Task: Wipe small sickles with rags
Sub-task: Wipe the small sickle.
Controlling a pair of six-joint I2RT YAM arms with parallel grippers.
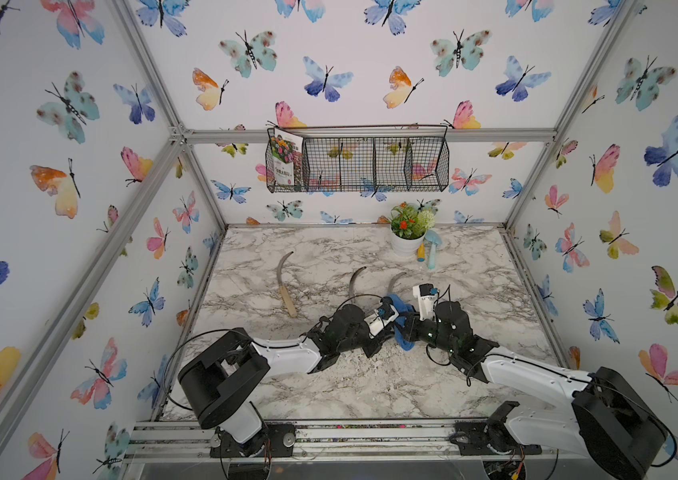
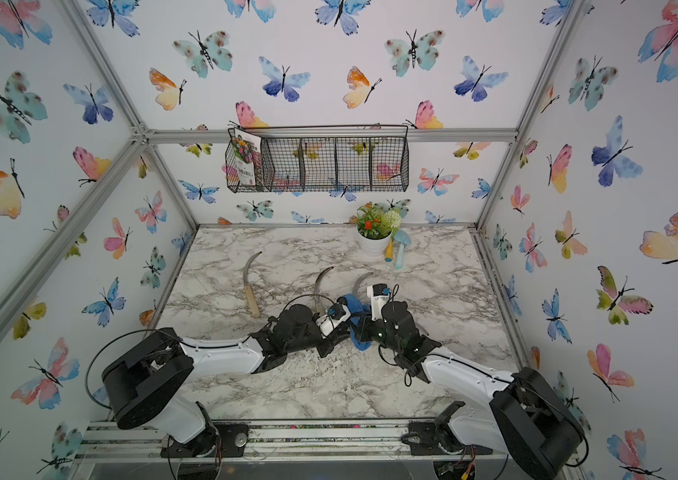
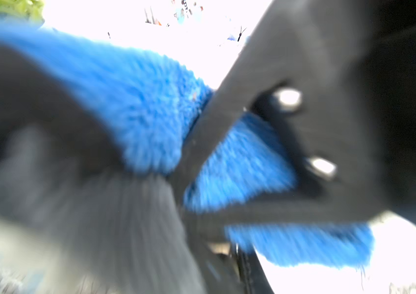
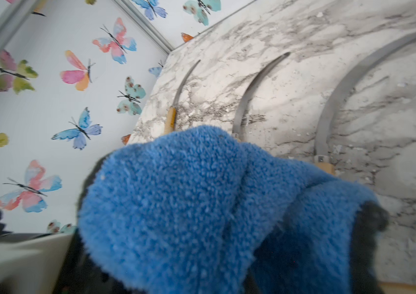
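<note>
Both pincers were found pressed together. By the left pincer [image 3: 179,175] a bunched fold of the blue rag [image 3: 135,101] was pinched, so far as its blurred wrist view allowed it to be judged. By the right pincer [image 1: 408,323] another bunched fold of the cloth was pinched, as its own wrist view showed. The rag was held up between the two pincers, which were set almost tip to tip above the marble table [image 1: 370,382].

Just beyond the pincers the nearest sickle [image 4: 349,84] and the middle sickle [image 4: 252,86] were laid side by side, their handles largely hidden by the cloth. A third sickle [image 1: 285,282] was laid well apart, off to the left pincer's outer side. A fourth could not be made out.

The step was judged to be the gathering of the rag for a wipe. It would be done well if a thick pad of terry were left proud of the fingertips, so that cloth and not metal was laid on the blade. The handle should be pinned by one pincer, so that the sickle could not be slid over the smooth marble. The stroke should be drawn along the curve from handle to tip, never across the edge, where loops could be snagged.
</note>
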